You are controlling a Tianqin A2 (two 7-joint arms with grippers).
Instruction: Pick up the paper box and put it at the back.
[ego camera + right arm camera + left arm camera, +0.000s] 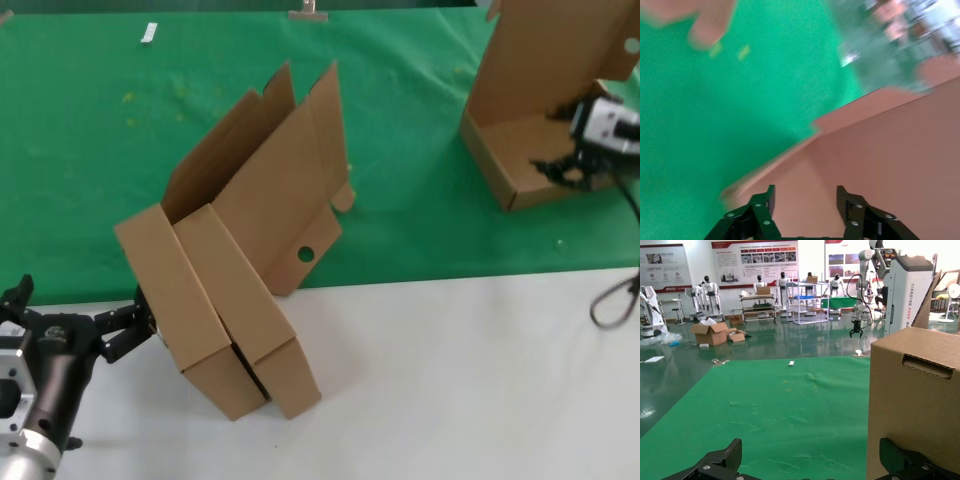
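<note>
Two paper boxes lean against each other at the middle, one (165, 290) on the left and one (255, 320) on the right. Their lids stand up, and they straddle the front edge of the green cloth (120, 180). My left gripper (75, 310) is open low at the left. One of its fingers (900, 460) is beside the left box's wall (915, 405); nothing lies between the fingers. A third paper box (520, 150) stands on the cloth at the far right. My right gripper (560, 170) hangs open over its tray (880, 160), holding nothing.
The white tabletop (450, 380) fills the near side. A black cable loop (612, 295) hangs at the right edge. Small white scraps (149, 33) lie at the cloth's far side. Bare green cloth (790, 405) stretches beyond the left gripper.
</note>
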